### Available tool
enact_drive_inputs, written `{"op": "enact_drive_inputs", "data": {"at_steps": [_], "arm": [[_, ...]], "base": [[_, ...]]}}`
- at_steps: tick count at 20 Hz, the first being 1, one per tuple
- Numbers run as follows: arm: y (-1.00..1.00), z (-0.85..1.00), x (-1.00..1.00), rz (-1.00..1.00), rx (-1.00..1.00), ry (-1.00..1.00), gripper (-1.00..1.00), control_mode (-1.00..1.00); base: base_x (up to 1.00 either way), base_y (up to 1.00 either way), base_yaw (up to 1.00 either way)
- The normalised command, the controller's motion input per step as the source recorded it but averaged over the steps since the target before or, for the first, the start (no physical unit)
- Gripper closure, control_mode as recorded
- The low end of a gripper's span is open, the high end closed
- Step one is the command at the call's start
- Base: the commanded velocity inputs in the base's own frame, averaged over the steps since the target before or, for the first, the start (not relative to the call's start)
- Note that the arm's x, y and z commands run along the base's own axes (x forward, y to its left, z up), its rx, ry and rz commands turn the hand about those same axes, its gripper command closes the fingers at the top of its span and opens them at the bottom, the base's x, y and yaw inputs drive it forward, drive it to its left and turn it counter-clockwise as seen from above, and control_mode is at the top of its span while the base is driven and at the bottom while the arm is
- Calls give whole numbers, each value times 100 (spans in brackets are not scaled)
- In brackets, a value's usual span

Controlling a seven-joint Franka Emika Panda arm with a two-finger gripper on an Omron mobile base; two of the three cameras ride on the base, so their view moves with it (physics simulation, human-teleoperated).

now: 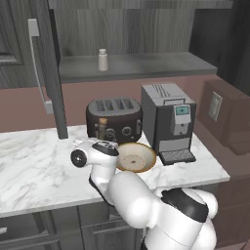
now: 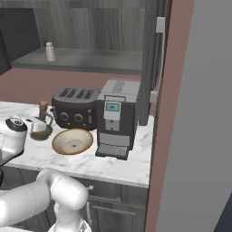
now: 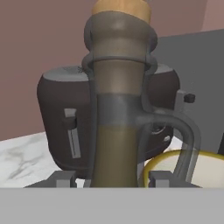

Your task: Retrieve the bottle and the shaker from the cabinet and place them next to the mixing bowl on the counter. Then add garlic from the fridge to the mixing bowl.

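Observation:
A brown glass bottle (image 3: 116,109) with a cork and a side handle stands on the marble counter (image 1: 34,171), just left of the yellow-rimmed mixing bowl (image 1: 134,157). My gripper (image 3: 112,178) is open around the bottle's neck, with a small gap showing at each fingertip (image 3: 65,177). From the right base view the bottle (image 2: 43,120) is in front of the toaster, with the gripper (image 2: 34,123) beside it and the bowl (image 2: 72,140) to its right. A small white shaker (image 1: 102,59) stands on the open cabinet's shelf (image 1: 146,66). No garlic is in sight.
A dark toaster (image 1: 114,117) stands right behind the bottle and bowl. A grey coffee machine (image 1: 168,122) is at the bowl's right. The open cabinet door (image 1: 49,68) hangs over the counter's left part. A tall grey panel (image 2: 204,113) bounds the right side.

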Motion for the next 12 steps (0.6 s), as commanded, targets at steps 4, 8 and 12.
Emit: {"op": "enact_drive_inputs", "data": {"at_steps": [4, 8, 12], "arm": [[0, 0, 14, 0, 0, 0, 100, -100], [0, 0, 7, 1, 0, 0, 100, -100], [0, -6, 9, 1, 0, 0, 100, -100]], "base": [[0, 0, 0], [0, 0, 0], [0, 0, 0]]}}
